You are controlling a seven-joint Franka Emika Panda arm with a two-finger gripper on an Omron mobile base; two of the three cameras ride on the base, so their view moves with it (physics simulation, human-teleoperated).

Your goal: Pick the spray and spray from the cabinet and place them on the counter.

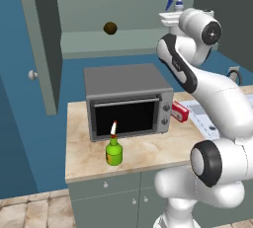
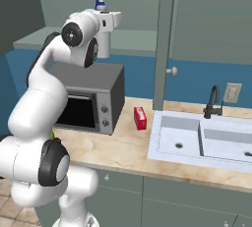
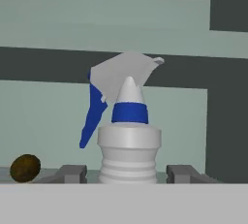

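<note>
You are looking at a kitchen with a deep blue wall point(image 1: 20, 123) behind the work area. A grey toaster oven point(image 1: 127, 101) with a dark glass door and two knobs on its right panel stands toward the back of the desk. To your right, a pale double sink basin point(image 2: 197, 142) is let into the top, with a black curved faucet point(image 2: 212, 102) behind it and a pale wall outlet point(image 2: 232, 92) just beside that. Below run grey-green base cupboards point(image 1: 108, 205) with small round knobs. The floor point(image 1: 29, 212) is laid in pale brownish tiles. Light is even and soft, with no hard shadows.
</note>
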